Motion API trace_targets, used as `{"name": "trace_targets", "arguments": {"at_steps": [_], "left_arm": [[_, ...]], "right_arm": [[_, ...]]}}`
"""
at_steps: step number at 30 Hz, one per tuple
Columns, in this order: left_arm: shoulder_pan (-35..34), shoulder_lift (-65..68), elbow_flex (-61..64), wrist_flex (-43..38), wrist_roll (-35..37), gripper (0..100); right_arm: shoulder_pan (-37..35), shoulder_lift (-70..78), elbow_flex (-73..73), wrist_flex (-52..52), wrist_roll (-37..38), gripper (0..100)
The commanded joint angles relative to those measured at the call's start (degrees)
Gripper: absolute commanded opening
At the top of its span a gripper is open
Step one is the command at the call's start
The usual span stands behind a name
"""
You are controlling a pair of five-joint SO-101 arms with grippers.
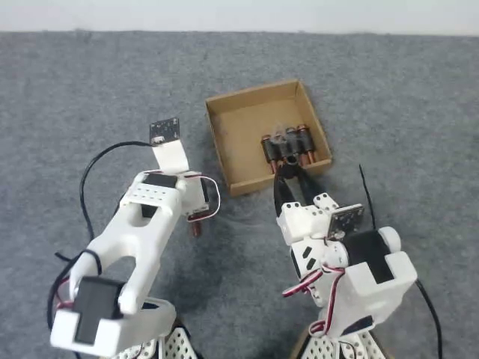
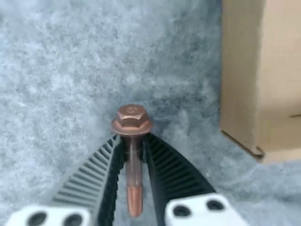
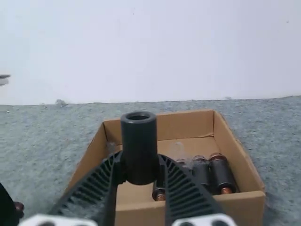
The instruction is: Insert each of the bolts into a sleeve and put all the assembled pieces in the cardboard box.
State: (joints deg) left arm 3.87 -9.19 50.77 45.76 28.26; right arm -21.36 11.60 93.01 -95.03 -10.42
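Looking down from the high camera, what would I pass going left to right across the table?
Left arm's shoulder, copper bolt in the left gripper, cardboard box, right arm's shoulder. The right gripper with its sleeve overlaps the box, so I skip it.

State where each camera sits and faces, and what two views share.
High view: fixed overhead, looking down on cardboard box, left arm, right arm.
Left wrist view: on that arm, facing the table past left gripper holding a bolt.
Right wrist view: on that arm, facing the box over right gripper holding a sleeve.
Shared: high and right wrist show assembled pieces.
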Motion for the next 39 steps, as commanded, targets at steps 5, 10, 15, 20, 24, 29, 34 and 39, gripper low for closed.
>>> {"name": "trace_targets", "arguments": {"at_steps": [5, 10, 15, 20, 24, 29, 34, 39], "left_arm": [[-0.6, -19.3, -7.6, 6.7, -0.3, 1], [0.5, -28.9, -6.5, 2.5, 0.0, 1], [0.7, -34.6, 0.0, -11.2, 0.0, 1], [1.9, -36.3, 9.0, -29.3, -0.3, 1], [3.8, -36.5, 13.3, -41.0, -0.3, 1], [8.1, -36.6, 13.8, -41.8, -7.4, 1], [12.8, -36.6, 16.5, -42.0, -11.5, 1], [14.6, -36.7, 18.3, -42.1, -11.6, 1]], "right_arm": [[-0.7, -0.1, 1.3, 0.4, 0.9, 0.6], [-2.8, -0.1, 1.3, 0.5, 0.9, 0.6], [-3.6, -0.1, 1.3, 0.5, 0.8, 0.6], [-6.7, -0.1, 1.3, 0.6, 0.9, 0.6], [-10.2, -0.1, 1.3, 4.0, 1.0, 0.6], [-11.3, -0.1, 1.3, 5.2, 1.0, 0.6], [-15.4, -0.1, 1.3, 5.3, 1.1, 0.6], [-16.9, -0.1, 1.3, 6.6, 4.5, 0.6]]}}
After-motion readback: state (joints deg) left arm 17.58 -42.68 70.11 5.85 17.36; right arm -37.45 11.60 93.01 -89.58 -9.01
